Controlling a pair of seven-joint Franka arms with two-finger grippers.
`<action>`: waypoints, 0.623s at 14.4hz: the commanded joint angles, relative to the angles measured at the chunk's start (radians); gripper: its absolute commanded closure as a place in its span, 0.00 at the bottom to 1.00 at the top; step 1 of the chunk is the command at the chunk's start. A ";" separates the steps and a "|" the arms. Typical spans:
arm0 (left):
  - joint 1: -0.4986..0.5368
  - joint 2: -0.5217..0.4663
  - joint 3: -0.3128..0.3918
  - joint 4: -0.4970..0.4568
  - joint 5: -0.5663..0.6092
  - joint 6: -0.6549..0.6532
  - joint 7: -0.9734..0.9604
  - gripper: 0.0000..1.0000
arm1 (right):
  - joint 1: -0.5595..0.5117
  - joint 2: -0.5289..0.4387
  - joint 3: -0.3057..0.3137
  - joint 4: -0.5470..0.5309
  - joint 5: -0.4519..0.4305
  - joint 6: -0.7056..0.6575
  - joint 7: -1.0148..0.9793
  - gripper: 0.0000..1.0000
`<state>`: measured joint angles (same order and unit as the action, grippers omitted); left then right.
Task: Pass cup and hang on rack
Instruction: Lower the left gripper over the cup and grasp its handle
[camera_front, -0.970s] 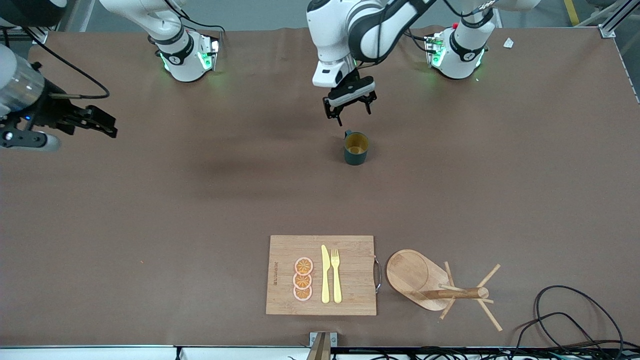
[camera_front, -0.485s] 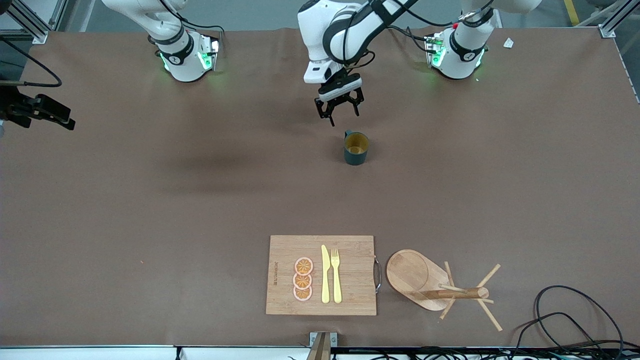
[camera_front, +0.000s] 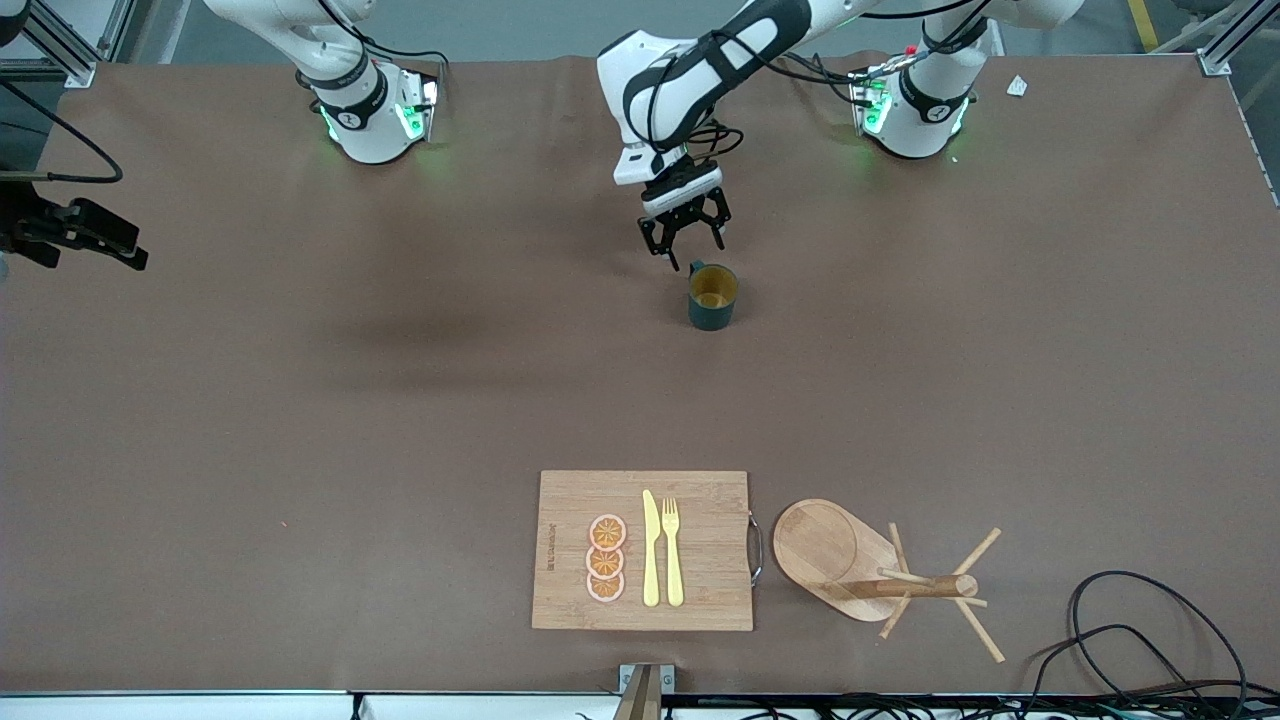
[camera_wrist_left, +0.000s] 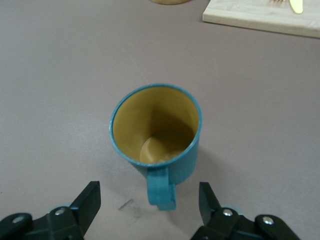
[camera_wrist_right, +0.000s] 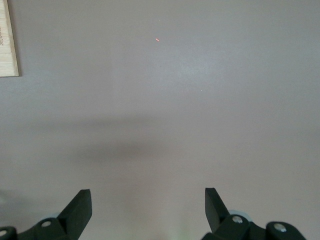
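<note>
The dark teal cup (camera_front: 712, 297) stands upright mid-table, its yellowish inside showing and its handle (camera_front: 695, 267) pointing toward the robots' bases. My left gripper (camera_front: 690, 250) hangs low at that handle, open. In the left wrist view the handle (camera_wrist_left: 161, 189) of the cup (camera_wrist_left: 156, 131) lies between the gripper's (camera_wrist_left: 149, 201) spread fingers (camera_wrist_left: 90, 197), touching neither. The wooden rack (camera_front: 850, 560) stands near the front camera, beside the cutting board. My right gripper (camera_front: 125, 248) waits open at the right arm's end of the table, over bare table (camera_wrist_right: 147, 205).
A bamboo cutting board (camera_front: 700, 590) with orange slices (camera_front: 606, 558), a yellow knife (camera_front: 651, 548) and fork (camera_front: 672, 550) lies beside the rack. Black cables (camera_front: 1130, 620) coil at the left arm's end, near the front camera. The board's edge (camera_wrist_left: 260, 19) shows in the left wrist view.
My left gripper has come down to the cup's handle and its fingers have narrowed slightly. My right gripper has drawn back toward the right arm's end of the table.
</note>
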<state>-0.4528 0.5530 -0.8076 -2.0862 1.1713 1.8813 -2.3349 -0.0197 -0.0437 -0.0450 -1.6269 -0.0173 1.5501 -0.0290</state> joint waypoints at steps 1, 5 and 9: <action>-0.017 0.025 0.007 0.037 0.071 -0.027 -0.046 0.16 | -0.020 -0.027 0.016 -0.039 0.002 0.025 -0.019 0.00; -0.040 0.088 0.016 0.060 0.123 -0.060 -0.112 0.22 | -0.025 -0.041 0.016 -0.070 0.005 0.053 -0.017 0.00; -0.047 0.090 0.022 0.064 0.126 -0.071 -0.112 0.29 | -0.026 -0.054 0.016 -0.093 0.007 0.067 -0.017 0.00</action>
<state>-0.4820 0.6379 -0.7932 -2.0437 1.2770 1.8351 -2.4371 -0.0211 -0.0483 -0.0452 -1.6566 -0.0169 1.5859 -0.0299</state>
